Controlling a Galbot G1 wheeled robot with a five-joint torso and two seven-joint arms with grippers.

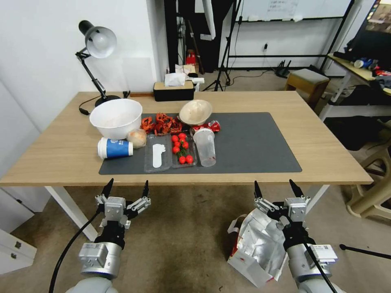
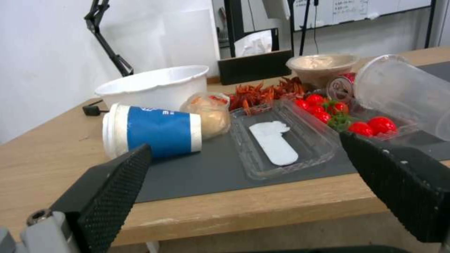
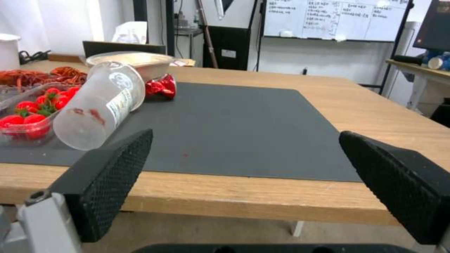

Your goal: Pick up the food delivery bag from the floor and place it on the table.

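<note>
Food delivery bag (image 1: 260, 244) lies on the floor (image 1: 183, 244) beneath right claw (image 1: 276, 188); both claws apart, left claw (image 1: 126, 188) empty

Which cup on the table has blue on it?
The paper cup lying on its side beside the white bowl has the blue band. The other tipped-over cup, by the tomatoes, is clear plastic.

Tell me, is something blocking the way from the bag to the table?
Nothing visible does. The food delivery bag lies on the floor under the open right pincer; the dark grey mat on the table above is bare there.
</note>
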